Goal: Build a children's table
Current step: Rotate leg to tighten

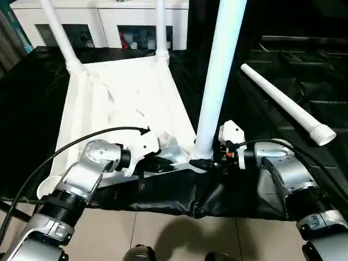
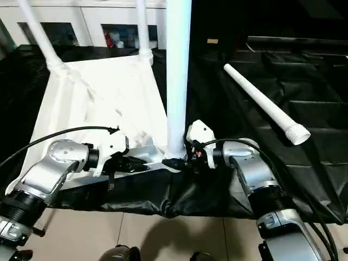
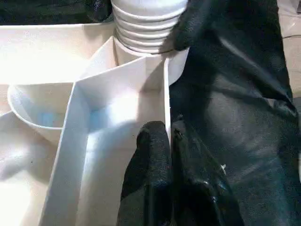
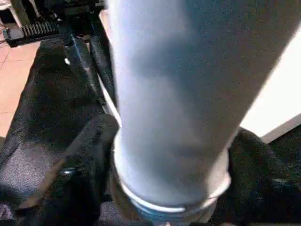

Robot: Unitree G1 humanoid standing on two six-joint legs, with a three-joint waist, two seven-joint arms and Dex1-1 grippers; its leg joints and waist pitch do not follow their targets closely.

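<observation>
One tabletop (image 1: pixel 125 103) lies upside down, centre-left on one black sheet (image 1: pixel 283 70). Of four legs, three stand in sockets: two at the top (image 1: pixel 60 32) (image 1: pixel 161 27), one at centre (image 1: pixel 220 70); the fourth (image 1: pixel 285 103) lies right. The left gripper (image 3: pixel 167 141) pinches the tabletop's rim; the right gripper (image 4: pixel 169 188) straddles the centre leg's base.

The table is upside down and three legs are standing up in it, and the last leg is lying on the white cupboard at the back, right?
Almost. Three legs do stand in the upturned tabletop, but the last leg lies on the black sheet to the robot's right, not on the cupboard. The left eye view shows it.
</observation>
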